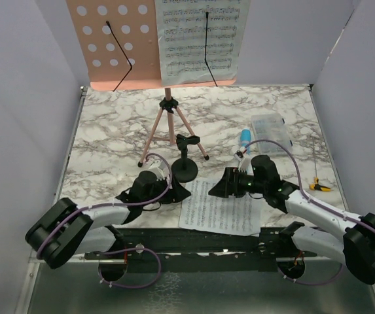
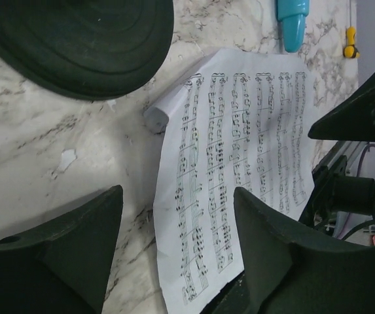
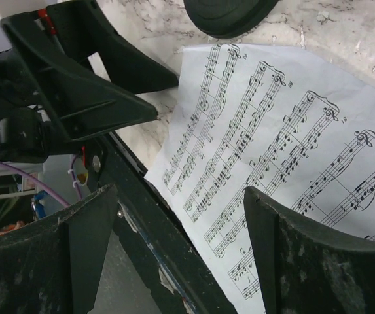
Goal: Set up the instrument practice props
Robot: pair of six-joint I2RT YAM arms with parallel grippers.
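Logging from the overhead view: the marble bench (image 1: 108, 131) carries everything. At its far edge stands the pink hole-dotted music stand (image 1: 135, 72), upright on thin tripod legs. One sheet-music page (image 1: 200, 39) rests on the right half of its desk, under a black retaining wire; the left half is bare.

The second page (image 1: 220, 206) lies flat at the near edge of the bench, between the two arms. I see its far-left corner curled up slightly.

The left tool (image 2: 177, 196) sits low at that page's left edge. Its jaws stand apart and straddle the edge, with nothing clamped between them. The right tool (image 3: 179, 196) faces it from the other side, above the page, jaws likewise wide apart and holding nothing.

The small black mic stand (image 1: 186, 157) is upright just beyond the curled corner, its round base near the paper. I cannot tell whether they touch.

A clear compartment box (image 1: 269, 125) sits right of centre. The blue toy microphone (image 1: 245, 139) lies on the bench just beside the box, on its left. A small yellow-handled item (image 1: 319, 187) lies near the right wall.
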